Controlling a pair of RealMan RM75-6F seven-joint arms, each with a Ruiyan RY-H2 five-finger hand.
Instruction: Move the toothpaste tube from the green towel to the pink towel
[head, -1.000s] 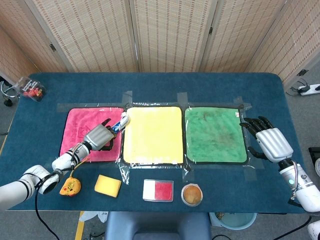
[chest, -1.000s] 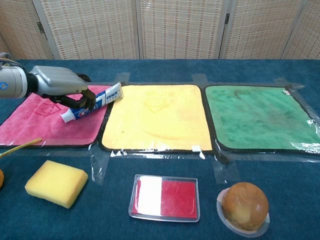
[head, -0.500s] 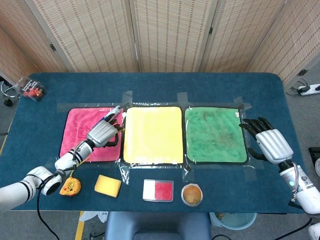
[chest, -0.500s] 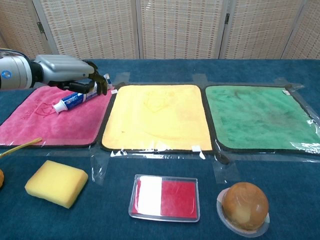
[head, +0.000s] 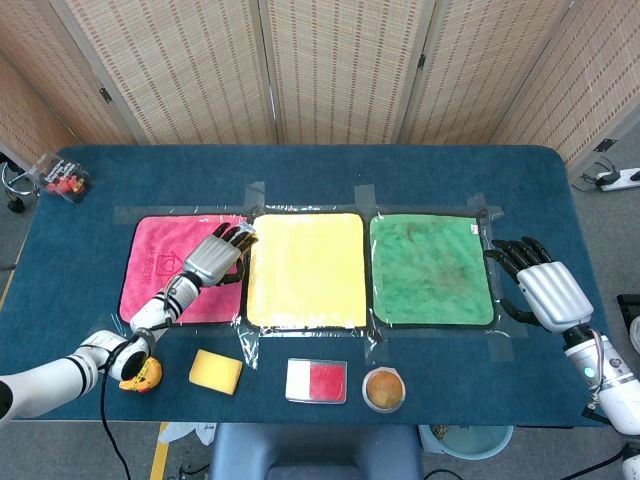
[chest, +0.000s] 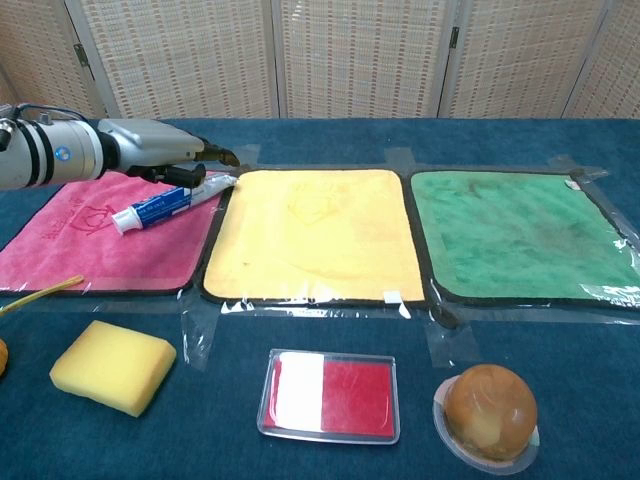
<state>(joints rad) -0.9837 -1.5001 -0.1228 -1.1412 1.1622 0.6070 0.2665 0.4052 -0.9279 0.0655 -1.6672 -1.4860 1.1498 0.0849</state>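
Note:
The white and blue toothpaste tube (chest: 168, 203) lies on the pink towel (chest: 90, 245), its tail reaching the towel's right edge by the yellow towel (chest: 315, 235). My left hand (chest: 155, 160) hovers just behind the tube with fingers stretched out flat, holding nothing. In the head view the left hand (head: 216, 259) covers the tube over the pink towel (head: 155, 270). The green towel (head: 430, 268) is bare. Right of it, my right hand (head: 540, 285) hovers above the table with fingers spread.
Along the front of the table are a yellow sponge (chest: 112, 365), a red and white box (chest: 330, 395) and a sealed brown pudding cup (chest: 489, 410). An orange toy (head: 140, 373) sits near my left forearm. A small packet (head: 62, 178) lies far left.
My left hand carried the tube back onto the pink towel, laid it down and opened its fingers. The right hand barely shifted.

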